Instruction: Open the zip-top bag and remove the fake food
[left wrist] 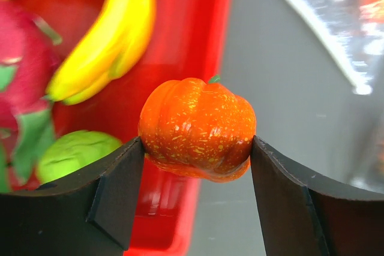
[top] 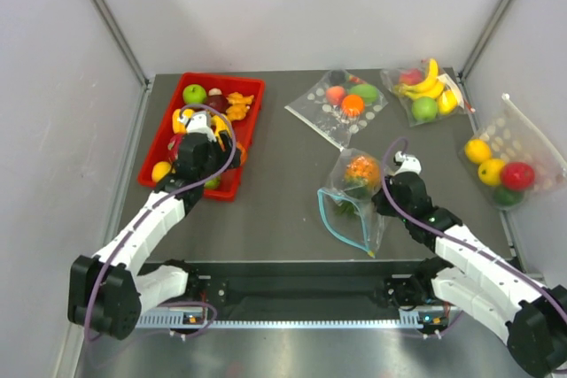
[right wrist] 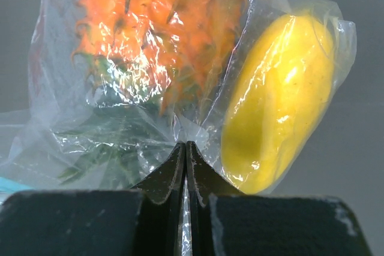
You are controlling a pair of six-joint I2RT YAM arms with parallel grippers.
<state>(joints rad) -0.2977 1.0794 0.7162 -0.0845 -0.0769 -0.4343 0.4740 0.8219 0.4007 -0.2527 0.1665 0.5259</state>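
Note:
The clear zip-top bag [top: 353, 194] lies mid-table, its teal zip strip [top: 333, 219] hanging open toward the near edge. My right gripper [top: 383, 197] [right wrist: 186, 145] is shut on a pinch of the bag's plastic [right wrist: 120, 118]. Fake food still shows inside it: an orange pineapple [right wrist: 156, 28] with green leaves and a yellow fruit [right wrist: 282, 100]. My left gripper [top: 226, 143] [left wrist: 197, 142] is shut on a round orange speckled fruit [left wrist: 197, 127]. It holds the fruit above the right rim of the red tray [left wrist: 192, 28] [top: 158, 137].
The red tray holds bananas [left wrist: 114, 34], a dragon fruit [left wrist: 21, 58], a green fruit [left wrist: 75, 151] and more. A dotted bag [top: 341, 104] and a banana bag [top: 425, 90] lie at the back. Another fruit bag [top: 505, 165] sits at the right edge.

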